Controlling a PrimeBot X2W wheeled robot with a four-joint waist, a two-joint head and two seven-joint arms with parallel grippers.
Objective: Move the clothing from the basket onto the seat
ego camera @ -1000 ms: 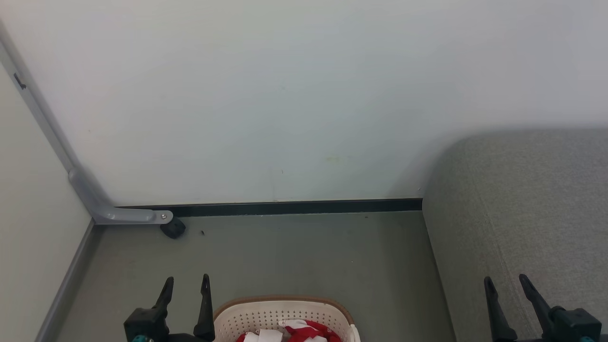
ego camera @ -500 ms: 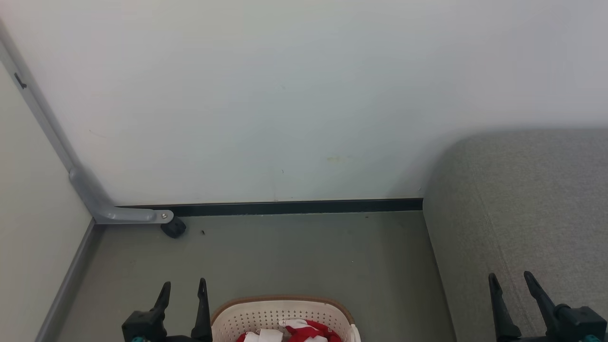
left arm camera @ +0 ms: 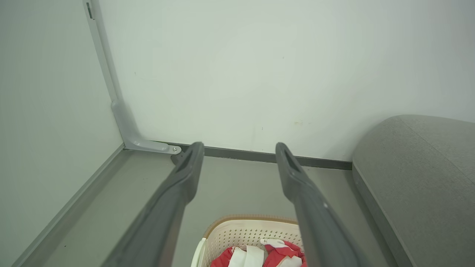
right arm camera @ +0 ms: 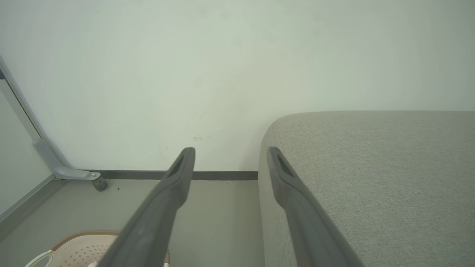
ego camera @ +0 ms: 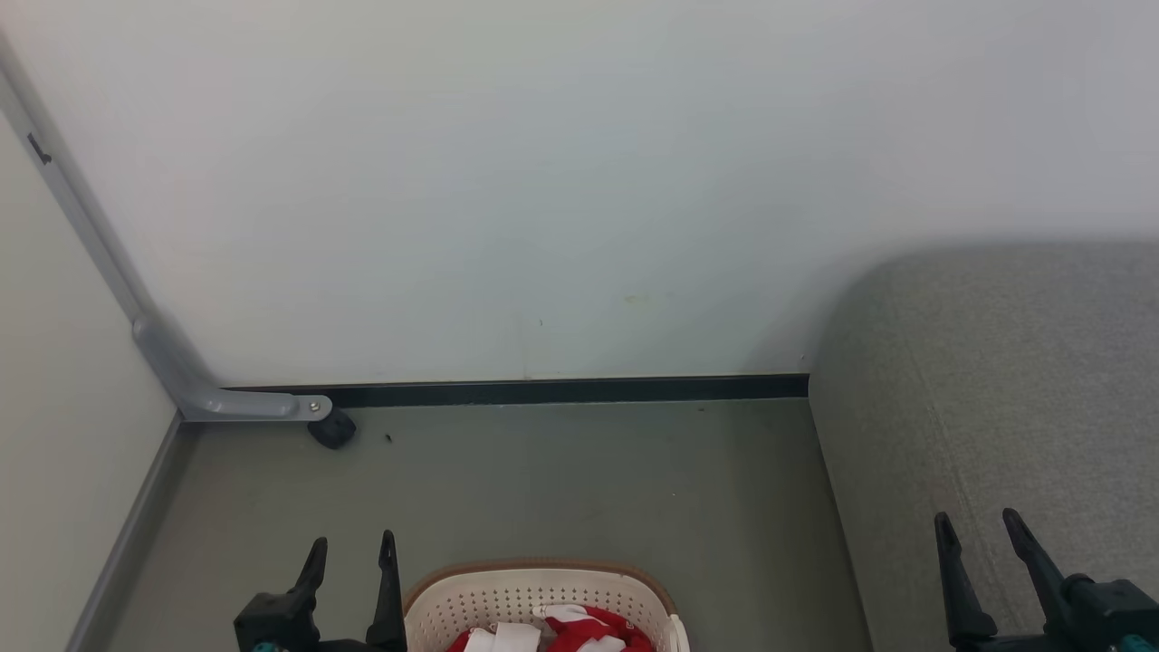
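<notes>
Nothing's really started yet imo. The left hand [ego camera: 353, 543] is spread wide with nothing in it, hovering just left of the basket [ego camera: 507, 602] on the floor. The red-and-white clothing [ego camera: 579, 629] sits inside that basket. No clothing on the part of the seat [ego camera: 996, 380] I can see. The right hand [ego camera: 978, 521] hangs over its edge, also spread and empty. Whole job left.

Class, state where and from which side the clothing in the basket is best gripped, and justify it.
Probably a raised red fold of the clothing, pinched from straight above through the basket's open top: the fabric lies crumpled inside its walls. The open left gripper is nearest.
</notes>
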